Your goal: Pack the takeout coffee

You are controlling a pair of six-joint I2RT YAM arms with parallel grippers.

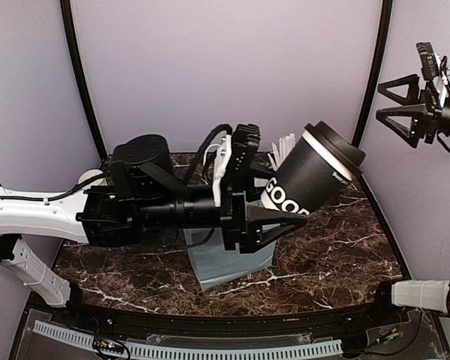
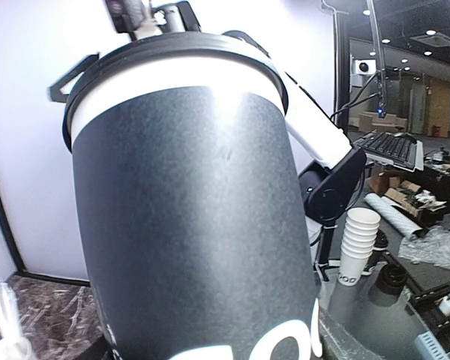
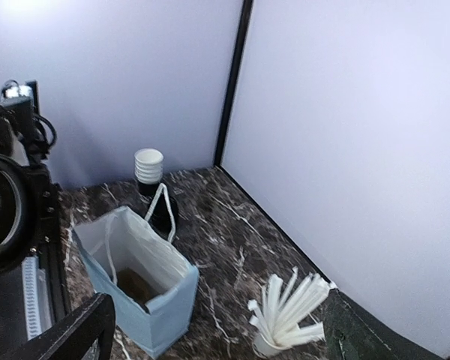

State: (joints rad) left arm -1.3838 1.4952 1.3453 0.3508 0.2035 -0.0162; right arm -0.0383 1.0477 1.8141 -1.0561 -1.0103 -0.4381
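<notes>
The takeout coffee [image 1: 315, 176], a dark paper cup with white lettering and a black lid, hangs tilted in the air above the table, lid up and to the right. My left gripper [image 1: 285, 196] is shut on its lower body, one finger [image 1: 277, 219] below it and the other behind it. In the left wrist view the cup [image 2: 187, 225] fills the frame and hides the fingers. My right gripper [image 1: 380, 101] is raised high at the right wall, open and empty. Its fingers [image 3: 75, 330] frame the bottom of the right wrist view.
A light blue bag [image 1: 229, 262] with white handles stands open under my left arm, seen from above as the bag [image 3: 135, 277]. A white cup of white sticks [image 3: 289, 315] stands near the back right. A stack of lidless cups [image 3: 148, 169] sits in the far corner.
</notes>
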